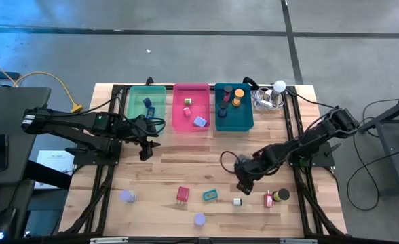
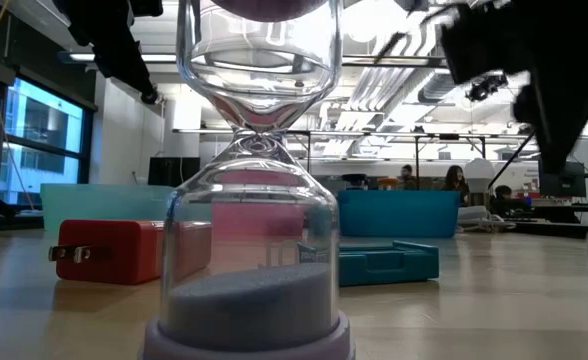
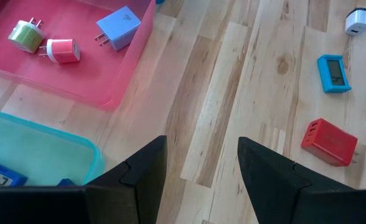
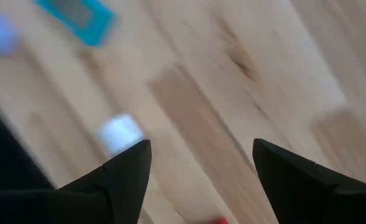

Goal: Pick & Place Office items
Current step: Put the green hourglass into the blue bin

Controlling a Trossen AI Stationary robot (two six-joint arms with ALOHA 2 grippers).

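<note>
Both grippers empty over the table.
Your right gripper [image 1: 242, 188], fingers apart, hangs near the white charger [image 1: 237, 201]; your left gripper [image 1: 145, 153] is also spread.

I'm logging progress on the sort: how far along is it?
Partly done: items already lie in the green tray, pink tray and teal tray. Nothing is in hand; the left gripper and right gripper are open. Left on the table: red charger, teal block and others.

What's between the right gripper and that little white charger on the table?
Nothing visible. The right gripper, fingers open and empty, hangs just beside the white charger, with only bare wood between them. The teal item and red block lie off to either side.
</note>
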